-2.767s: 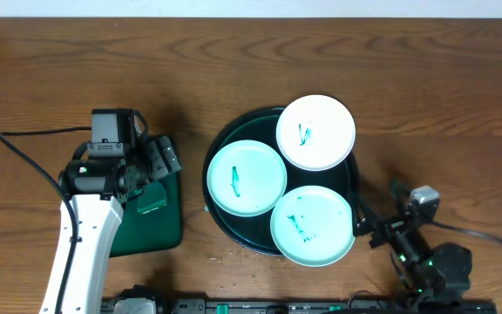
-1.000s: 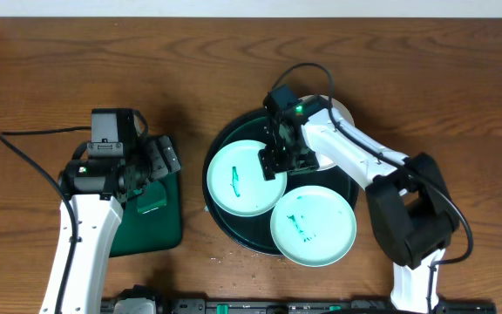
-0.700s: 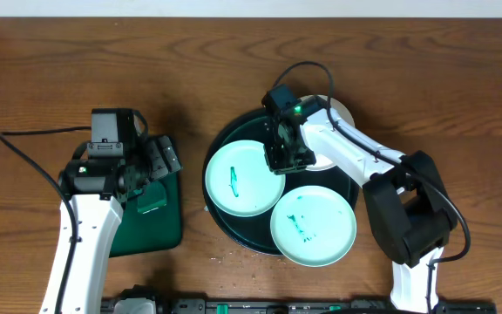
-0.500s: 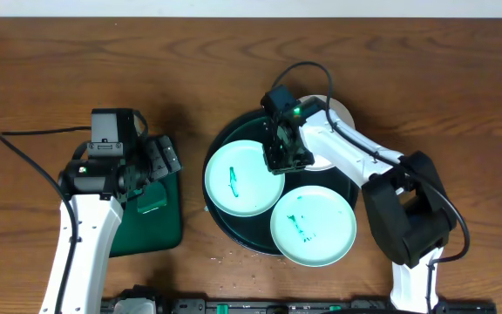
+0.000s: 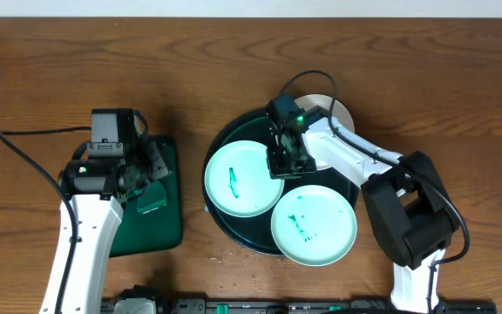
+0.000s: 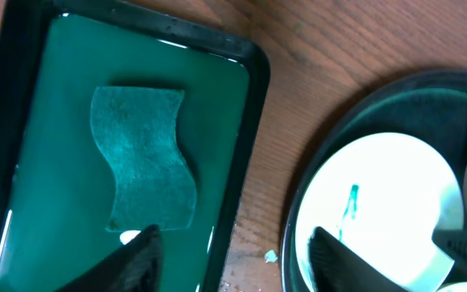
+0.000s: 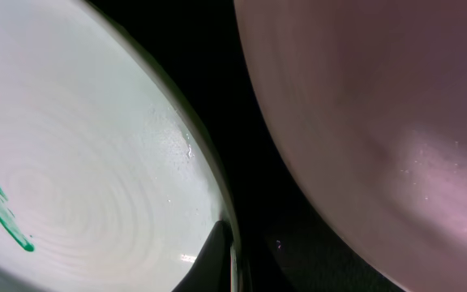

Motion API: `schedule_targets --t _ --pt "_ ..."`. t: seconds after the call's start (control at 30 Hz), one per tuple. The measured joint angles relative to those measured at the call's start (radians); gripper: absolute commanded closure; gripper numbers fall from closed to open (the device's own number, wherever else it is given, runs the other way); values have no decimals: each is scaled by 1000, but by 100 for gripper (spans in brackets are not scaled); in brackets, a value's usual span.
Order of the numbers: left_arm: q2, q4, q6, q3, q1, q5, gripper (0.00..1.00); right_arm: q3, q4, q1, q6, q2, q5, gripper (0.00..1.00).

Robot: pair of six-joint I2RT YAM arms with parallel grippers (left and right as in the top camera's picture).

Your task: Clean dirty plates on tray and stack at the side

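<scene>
Right gripper point(image 5: 284, 162) sits low at the rim of the left mint plate point(image 5: 245, 179) on the round tray point(image 5: 223, 141), beside the white plate point(image 5: 340, 115); its fingers are shut. Left gripper point(image 6: 233, 245) is spread wide and empty above a sponge point(image 6: 143, 158) in the small tray point(image 6: 254, 122).

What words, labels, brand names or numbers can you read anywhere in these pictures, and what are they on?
None: no view shows any readable word, label, brand or number.
The green marks on the left mint plate and the front mint plate are smears, not writing.
The green dot on the right arm is a light, not a sign.
</scene>
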Motion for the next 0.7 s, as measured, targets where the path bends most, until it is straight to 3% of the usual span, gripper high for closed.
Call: schedule_targets --t 0.33,0.57,0.7 --pt "18 3 2 -9 0 -121 47 -4 5 0 0 -2 1 99" --pt "200 52 -2 -23 0 -170 46 -5 7 0 0 -2 1 99" --pt "312 71 -10 -25 0 -187 52 -5 7 0 0 -2 1 99"
